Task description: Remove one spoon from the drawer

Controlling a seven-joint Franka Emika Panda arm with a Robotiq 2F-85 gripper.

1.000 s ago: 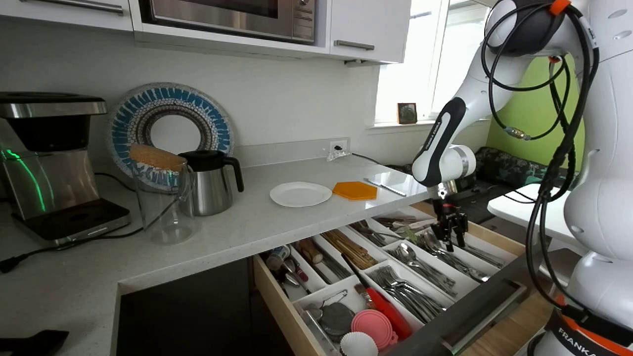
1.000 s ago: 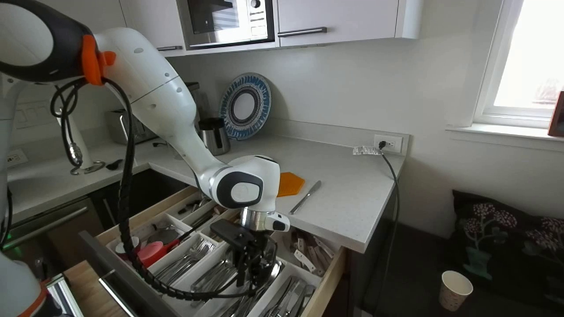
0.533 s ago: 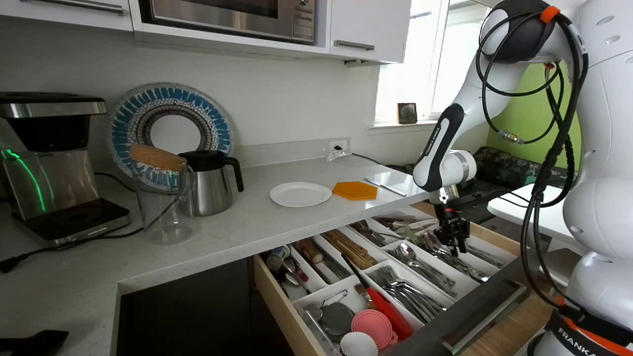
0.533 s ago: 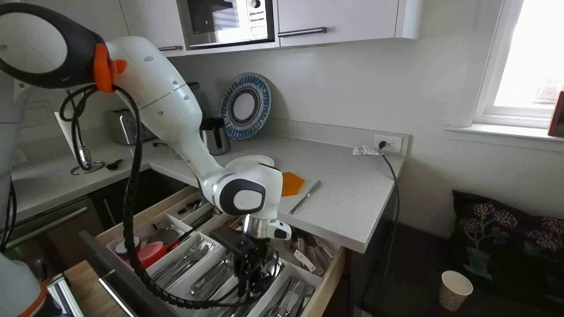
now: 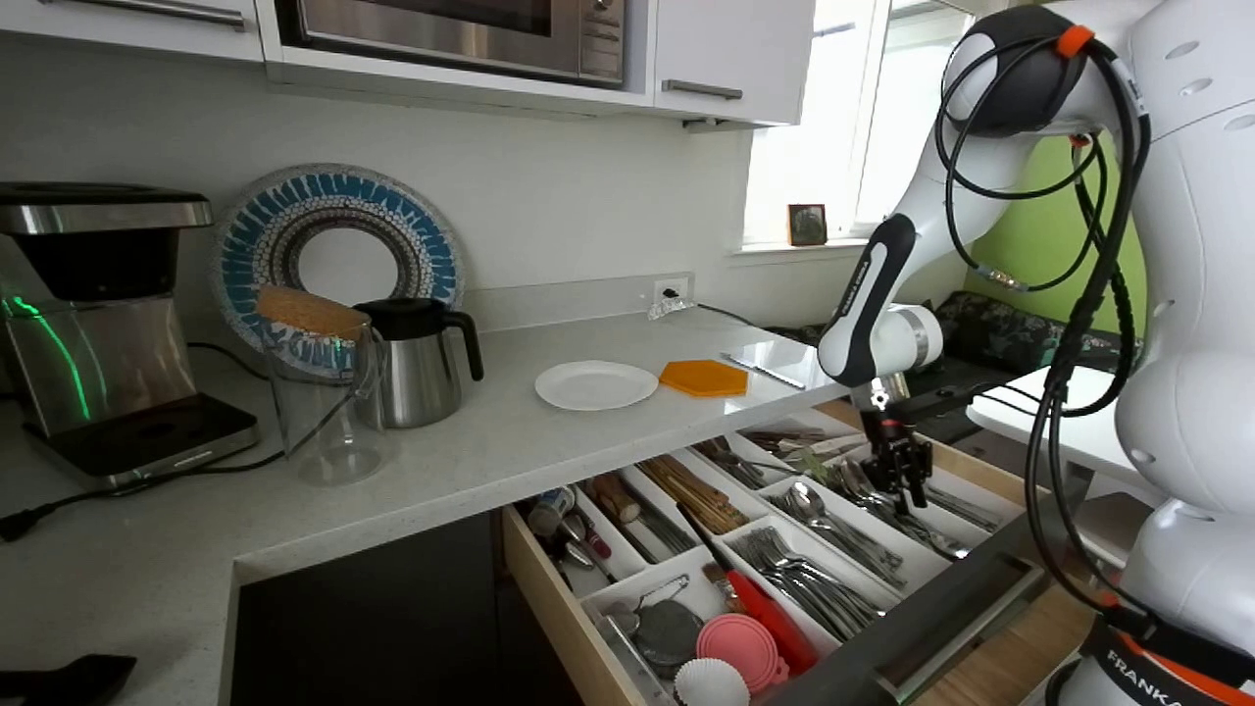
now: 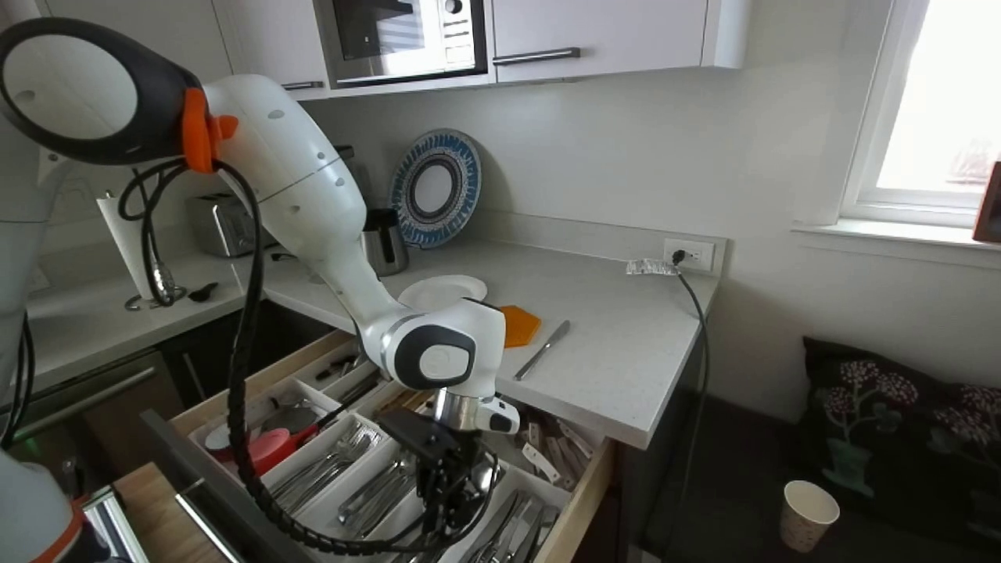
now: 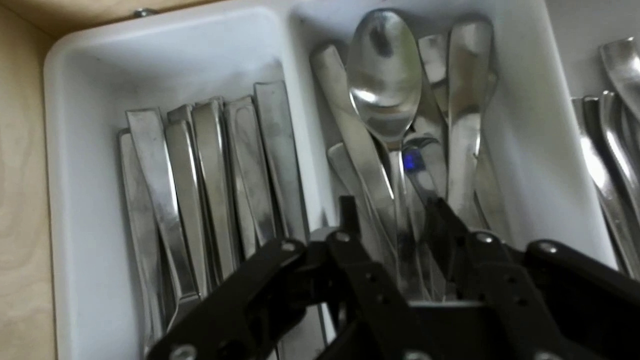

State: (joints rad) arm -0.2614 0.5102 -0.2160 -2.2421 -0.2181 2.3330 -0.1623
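The drawer (image 5: 559, 598) is pulled open, with white trays of cutlery inside; its wooden side also shows in an exterior view (image 6: 598, 485) and in the wrist view (image 7: 22, 200). A shiny spoon (image 7: 385, 80) lies bowl-up on other cutlery in one compartment. My gripper (image 7: 395, 210) is open, its fingers on either side of the spoon's handle, with nothing gripped. In both exterior views the gripper (image 5: 912, 498) (image 6: 446, 512) points down low into this compartment. Whether the fingertips touch the cutlery is not clear. Another spoon (image 5: 804, 502) lies in a neighbouring compartment.
White tray walls (image 7: 300, 125) stand close on both sides of the fingers. Upright-edged knives (image 7: 215, 175) fill the compartment beside. The countertop edge (image 6: 626, 430) overhangs the drawer's back. A white plate (image 5: 596, 384), orange hexagon (image 5: 704, 378) and knife (image 6: 542, 352) lie on the counter.
The arm has come down and forward a little, and the gripper has sunk lower toward the cutlery in the drawer. The cutlery in view has not visibly moved.
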